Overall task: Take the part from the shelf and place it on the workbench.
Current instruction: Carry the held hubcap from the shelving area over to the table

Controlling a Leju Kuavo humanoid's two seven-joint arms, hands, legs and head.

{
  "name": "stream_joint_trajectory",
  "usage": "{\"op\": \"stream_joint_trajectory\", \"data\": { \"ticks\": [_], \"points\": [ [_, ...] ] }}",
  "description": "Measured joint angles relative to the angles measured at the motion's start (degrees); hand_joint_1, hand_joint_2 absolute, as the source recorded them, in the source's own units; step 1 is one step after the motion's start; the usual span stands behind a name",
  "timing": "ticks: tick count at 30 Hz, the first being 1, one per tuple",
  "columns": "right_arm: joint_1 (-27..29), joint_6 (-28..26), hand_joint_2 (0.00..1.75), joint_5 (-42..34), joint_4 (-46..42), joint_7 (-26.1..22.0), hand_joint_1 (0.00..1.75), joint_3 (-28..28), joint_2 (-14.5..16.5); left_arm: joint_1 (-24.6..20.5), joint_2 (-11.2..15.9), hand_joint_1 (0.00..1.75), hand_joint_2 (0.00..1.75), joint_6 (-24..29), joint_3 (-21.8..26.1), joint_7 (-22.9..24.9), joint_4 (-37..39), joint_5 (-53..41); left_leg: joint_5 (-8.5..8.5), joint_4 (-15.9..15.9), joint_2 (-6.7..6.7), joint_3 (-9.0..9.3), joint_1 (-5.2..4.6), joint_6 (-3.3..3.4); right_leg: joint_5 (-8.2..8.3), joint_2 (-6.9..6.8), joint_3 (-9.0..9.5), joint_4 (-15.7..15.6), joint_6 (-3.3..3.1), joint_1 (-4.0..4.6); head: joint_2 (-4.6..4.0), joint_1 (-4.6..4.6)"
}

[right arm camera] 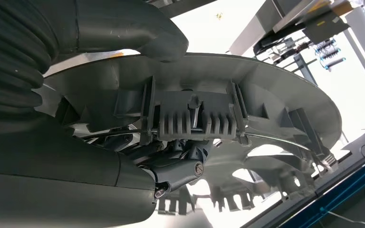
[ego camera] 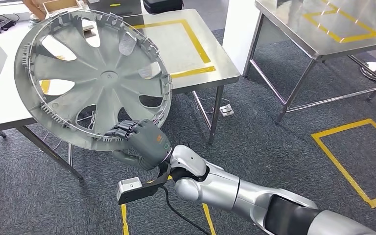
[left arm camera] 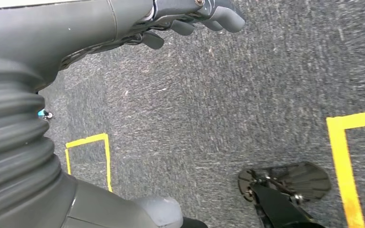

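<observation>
Right hand (ego camera: 144,142) grips the big grey plastic hubcap (ego camera: 90,78) by its rim, upper left; lower it flat onto the steel surface (ego camera: 196,54).

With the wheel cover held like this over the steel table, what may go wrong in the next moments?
1. The right robot hand grips the wheel cover only at its lower rim, so the large tilted disc might twist or slip out.
2. Part of the cover hangs past the edge of the steel table; released here, it might tip onto the carpet.
3. The clips along the rim could catch on the fingers when the hand lets go.
</observation>
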Motion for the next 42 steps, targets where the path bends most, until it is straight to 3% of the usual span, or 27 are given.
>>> {"op": "stream_joint_trajectory", "data": {
  "ticks": [3, 5, 8, 10, 11, 13, 14, 16, 19, 21, 24, 25, 26, 27, 28, 30, 31, 35, 37, 40, 41, 42],
  "points": [
    [0.2, 0.0, 1.75, 0.0, 0.0, 0.1, 1.75, 0.0, 0.1, 0.1, 0.0, 0.0, 1.75, 0.0, 0.0, 0.0, 0.0, 0.0, -0.41, 0.5, -0.03, 0.14, -0.03, -1.14, -0.25, 0.04, 0.77, -0.7, -1.58, 0.18, 0.0, 0.01],
    [0.2, 0.0, 1.75, -0.1, 0.0, 0.2, 1.75, 0.0, 0.2, 0.1, 0.1, 0.0, 1.75, 0.0, 0.0, 0.0, 0.0, 0.0, -1.16, 2.5, 0.14, -0.66, 0.07, -1.67, -0.48, 0.01, 1.57, -0.8, -2.35, 0.05, 0.0, -0.14],
    [0.2, 0.0, 1.75, 0.0, 0.0, 0.0, 1.75, 0.0, 0.3, 0.1, 0.1, 0.0, 1.75, 0.0, 0.0, -0.1, 0.0, 0.0, -4.51, 11.9, 0.36, -6.34, 0.15, -2.23, -1.2, -0.03, 2.49, -0.9, -3.07, 0.06, 0.0, -0.41],
    [0.3, -0.1, 1.75, 0.0, 0.0, 0.1, 1.75, 0.0, 0.3, 0.3, 0.0, 0.0, 1.75, 0.0, 0.0, 0.0, 0.0, 0.0, -4.85, 15.8, 0.38, -9.55, 0.15, -2.3, -1.9, 0.04, 3.27, -0.9, -3.17, 0.15, 0.0, -0.4],
    [0.4, -0.1, 1.75, -0.1, 0.0, 0.1, 1.75, 0.0, 0.3, 0.4, 0.0, 0.0, 1.75, 0.0, 0.0, 0.0, 0.0, 0.0, -3.41, 14.8, 0.38, -9.72, 0.14, -2.17, -2.3, 0.08, 3.79, -0.9, -3.13, 0.17, 0.0, -0.41],
    [0.5, 0.0, 1.75, -0.1, 0.0, 0.2, 1.75, 0.0, 0.3, 0.4, 0.1, 0.0, 1.75, 0.0, 0.0, 0.0, 0.0, 0.0, 1.62, 7.8, 0.47, -7.54, 0.06, -1.64, -3.19, 0.11, 4.95, -0.9, -2.91, 0.16, 0.0, -0.42],
    [0.5, -0.1, 1.75, -0.1, 0.0, 0.2, 1.75, 0.0, 0.3, 0.4, 0.1, 0.0, 1.75, 0.0, 0.0, 0.0, 0.0, 0.0, 2.95, 4.3, 0.55, -6.31, -0.12, -1.33, -3.58, 0.12, 5.41, -0.9, -2.71, 0.19, 0.0, -0.49],
    [0.4, -0.1, 1.75, 0.0, 0.0, 0.1, 1.75, 0.0, 0.3, 0.3, 0.1, 0.0, 1.75, -0.1, 0.0, 0.1, 0.0, -0.1, 3.56, 0.7, 0.68, -4.84, -0.48, -0.68, -4.12, 0.12, 5.85, -0.9, -2.08, 0.26, 0.0, -0.63],
    [0.5, -0.1, 1.75, -0.1, 0.0, 0.1, 1.75, 0.0, 0.3, 0.4, 0.0, 0.0, 1.75, -0.1, 0.0, 0.2, 0.0, -0.3, 3.33, 0.2, 0.55, -3.79, -0.37, 0.35, -4.31, 0.08, 6.07, 0.0, -1.06, 0.41, 0.0, -0.51],
    [0.4, -0.1, 1.75, -0.1, 0.0, 0.2, 1.75, 0.0, 0.3, 0.4, 0.0, 0.0, 1.75, -0.1, 0.0, 0.2, 0.0, -0.4, 3.03, 0.0, 0.43, -2.98, -0.13, 1.04, -5.32, 0.05, 4.03, 3.8, -0.62, 0.34, 0.0, -0.32],
    [0.5, -0.1, 1.75, 0.0, 0.0, 0.0, 1.75, 0.0, 0.3, 0.3, 0.0, 0.0, 1.75, -0.1, 0.0, 0.2, 0.0, -0.4, 2.2, -0.1, 0.38, -2.35, -0.15, 1.51, -8.83, 0.07, -2.48, 13.4, 0.05, 0.27, 0.0, -0.17],
    [0.6, -0.1, 1.75, 0.0, 0.0, 0.1, 1.75, 0.0, 0.3, 0.3, 0.0, 0.0, 1.75, -0.1, 0.0, 0.2, 0.0, -0.4, 1.84, -0.1, 0.34, -1.99, -0.17, 1.5, -8.91, 0.07, -3.95, 14.7, 0.15, 0.27, 0.0, -0.16],
    [0.7, -0.1, 1.75, 0.0, 0.1, 0.1, 1.75, 0.0, 0.3, 0.4, 0.0, 0.0, 1.75, -0.2, 0.0, 0.2, 0.0, -0.4, 1.45, 0.0, 0.29, -1.52, -0.18, 1.44, -7.77, 0.06, -4.49, 14.0, 0.11, 0.27, 0.0, -0.14],
    [0.7, -0.1, 1.75, -0.1, 0.1, 0.2, 1.75, 0.0, 0.3, 0.5, -0.1, 0.0, 1.75, -0.2, 0.0, 0.2, 0.0, -0.4, 1.02, 0.0, 0.24, -0.97, -0.17, 1.33, -5.44, 0.06, -4.03, 11.4, -0.04, 0.27, 0.0, -0.12],
    [0.8, -0.1, 1.75, -0.1, 0.1, 0.2, 1.75, 0.0, 0.3, 0.5, -0.1, 0.0, 1.75, -0.2, 0.0, 0.2, 0.0, -0.4, 0.58, 0.0, 0.2, -0.44, -0.17, 1.17, -2.5, 0.05, -2.85, 7.4, -0.25, 0.28, 0.0, -0.09],
    [0.7, -0.1, 1.75, -0.1, 0.1, 0.1, 1.75, 0.0, 0.3, 0.4, -0.2, 0.0, 1.75, -0.2, 0.0, 0.1, 0.0, -0.4, -0.17, 0.1, 0.14, 0.23, -0.26, 0.64, 0.38, 0.03, -0.74, 0.9, -0.74, 0.5, 0.0, -0.26],
    [0.7, -0.2, 1.75, 0.0, 0.0, 0.1, 1.75, -0.1, 0.3, 0.4, -0.2, 0.0, 1.75, -0.2, 0.0, 0.1, 0.0, -0.4, -0.43, 0.0, 0.14, 0.35, -0.3, 0.29, 0.69, 0.03, -0.18, -0.7, -1.03, 0.65, 0.0, -0.35],
    [0.7, -0.2, 1.75, -0.1, 0.0, 0.4, 1.75, -0.2, 0.2, 0.4, -0.2, 0.0, 1.75, -0.4, 0.0, 0.2, 0.0, -0.5, -0.98, 1.4, 0.24, 0.57, -0.29, -1.15, 0.17, 0.16, 1.38, -1.7, -2.42, 0.54, 0.0, -0.52],
    [0.8, -0.2, 1.75, -0.1, 0.0, 0.4, 1.75, -0.3, 0.2, 0.3, -0.2, 0.0, 1.75, -0.4, 0.0, 0.2, 0.0, -0.6, -2.5, 6.0, 0.4, -2.01, -0.14, -1.8, -0.22, 0.14, 2.29, -1.9, -2.94, 0.38, 0.0, -0.7],
    [0.8, -0.3, 1.75, 0.0, 0.0, 0.3, 1.75, -0.4, 0.2, 0.4, -0.2, 0.0, 1.75, -0.5, 0.0, 0.2, 0.0, -0.6, -5.41, 14.9, 0.47, -8.18, 0.05, -2.24, -1.29, 0.17, 3.38, -1.8, -3.18, 0.35, 0.0, -0.83],
    [0.9, -0.3, 1.75, 0.0, 0.0, 0.3, 1.75, -0.4, 0.2, 0.5, -0.2, 0.0, 1.75, -0.5, 0.0, 0.3, 0.0, -0.6, -4.94, 15.2, 0.49, -9.04, 0.1, -2.28, -1.73, 0.21, 3.95, -1.8, -3.12, 0.34, 0.0, -0.84],
    [1.0, -0.2, 1.75, 0.0, 0.0, 0.4, 1.75, -0.4, 0.2, 0.6, -0.2, 0.0, 1.75, -0.5, 0.0, 0.3, 0.0, -0.7, -3.34, 13.5, 0.5, -8.9, 0.14, -2.32, -2.22, 0.24, 4.6, -1.8, -3.02, 0.31, 0.0, -0.84]
  ]
}}
